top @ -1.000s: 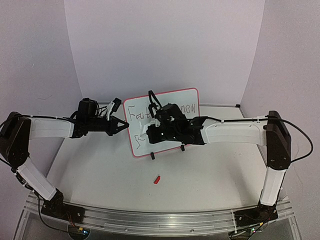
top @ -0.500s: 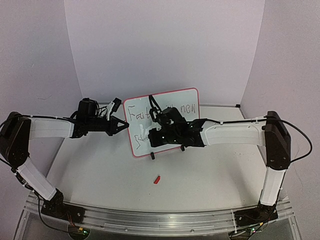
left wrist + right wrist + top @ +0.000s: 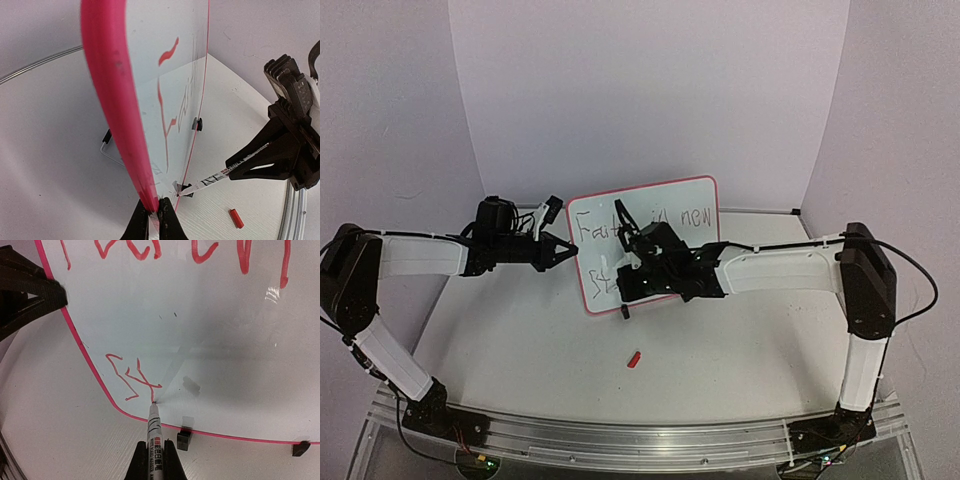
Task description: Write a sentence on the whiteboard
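The whiteboard (image 3: 588,250) stands upright on its small black feet (image 3: 184,439) toward the back of the white worktop (image 3: 740,340), leaning back a little. The left end effector (image 3: 570,250) has its fingers pressed together on the board's left rim, pinching the pink edge. In front of the board, the right end effector (image 3: 625,277) is clamped on a marker (image 3: 154,427), whose tip touches the board's face near its lower left corner. The sentence (image 3: 698,214) reads "Faith in new" along the top of the board. Below it, only the first red strokes of a second line show, right at the marker tip. A small red cap (image 3: 634,358) lies on the worktop in front of the board, apart from it.
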`<state>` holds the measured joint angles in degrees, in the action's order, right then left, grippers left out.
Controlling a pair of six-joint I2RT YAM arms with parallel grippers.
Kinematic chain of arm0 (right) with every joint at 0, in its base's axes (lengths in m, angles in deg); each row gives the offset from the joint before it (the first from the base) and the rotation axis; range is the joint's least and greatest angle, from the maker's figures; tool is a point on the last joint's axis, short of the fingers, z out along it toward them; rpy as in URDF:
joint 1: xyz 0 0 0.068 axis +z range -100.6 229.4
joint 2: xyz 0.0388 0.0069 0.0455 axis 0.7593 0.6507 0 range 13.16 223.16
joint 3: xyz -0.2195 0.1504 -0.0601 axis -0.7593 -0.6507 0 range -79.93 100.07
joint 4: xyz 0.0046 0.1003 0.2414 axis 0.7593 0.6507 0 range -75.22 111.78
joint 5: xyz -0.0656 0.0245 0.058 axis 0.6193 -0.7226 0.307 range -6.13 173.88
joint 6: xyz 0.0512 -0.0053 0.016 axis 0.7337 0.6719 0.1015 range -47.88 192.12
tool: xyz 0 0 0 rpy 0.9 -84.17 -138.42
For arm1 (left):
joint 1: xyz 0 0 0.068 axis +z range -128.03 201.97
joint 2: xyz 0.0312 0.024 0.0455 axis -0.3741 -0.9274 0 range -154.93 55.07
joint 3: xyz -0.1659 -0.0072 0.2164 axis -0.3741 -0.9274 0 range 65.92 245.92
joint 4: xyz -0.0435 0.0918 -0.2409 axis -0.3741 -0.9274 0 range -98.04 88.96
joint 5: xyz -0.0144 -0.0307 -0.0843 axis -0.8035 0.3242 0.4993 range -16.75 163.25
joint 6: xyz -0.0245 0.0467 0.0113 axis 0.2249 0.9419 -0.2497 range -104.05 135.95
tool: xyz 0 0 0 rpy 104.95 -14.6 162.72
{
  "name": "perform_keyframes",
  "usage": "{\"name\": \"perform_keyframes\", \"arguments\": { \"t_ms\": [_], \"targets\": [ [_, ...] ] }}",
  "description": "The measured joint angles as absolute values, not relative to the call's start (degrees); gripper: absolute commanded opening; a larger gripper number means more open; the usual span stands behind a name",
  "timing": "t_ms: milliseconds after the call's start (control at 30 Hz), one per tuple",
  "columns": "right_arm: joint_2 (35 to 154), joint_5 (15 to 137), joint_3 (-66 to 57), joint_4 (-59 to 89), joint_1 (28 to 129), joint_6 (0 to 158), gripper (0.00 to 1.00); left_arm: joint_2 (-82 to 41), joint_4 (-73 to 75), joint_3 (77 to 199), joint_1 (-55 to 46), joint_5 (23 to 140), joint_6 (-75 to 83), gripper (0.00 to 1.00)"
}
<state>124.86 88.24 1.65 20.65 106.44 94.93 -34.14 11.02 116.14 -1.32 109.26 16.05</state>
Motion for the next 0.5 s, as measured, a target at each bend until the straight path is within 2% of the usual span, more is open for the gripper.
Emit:
{"name": "perform_keyframes", "arguments": {
  "t_ms": [500],
  "targets": [
    [124.7,89.7,1.3,22.2,106.4,94.7,0.00,-34.1,11.0,116.1,-1.3,109.3,16.1,0.00]
  ]
}}
